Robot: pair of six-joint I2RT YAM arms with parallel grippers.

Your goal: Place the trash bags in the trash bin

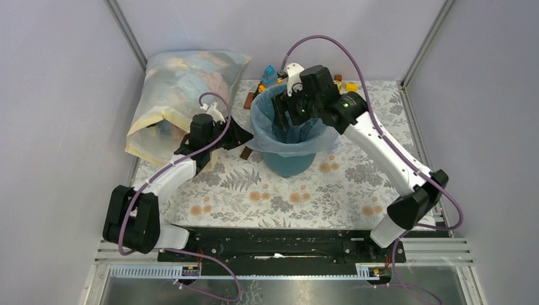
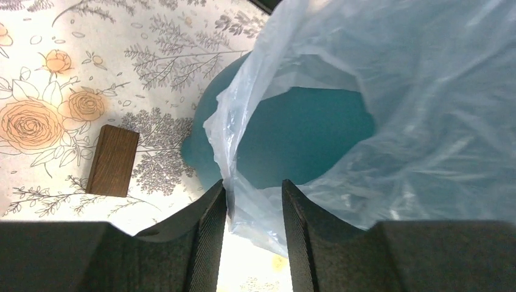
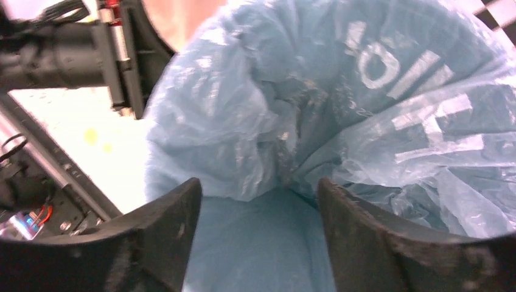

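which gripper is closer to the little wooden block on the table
Left. The left gripper sits at the bin's left side, just beside the wooden block; the right gripper is over the bin's mouth, farther away.

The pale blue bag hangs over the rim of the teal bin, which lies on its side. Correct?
No: the top view shows the teal bin standing upright. The pale blue bag does hang over its rim.

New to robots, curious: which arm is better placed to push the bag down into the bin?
Right, probably: the right tool hangs open over the bin; the left tool sits outside its rim.
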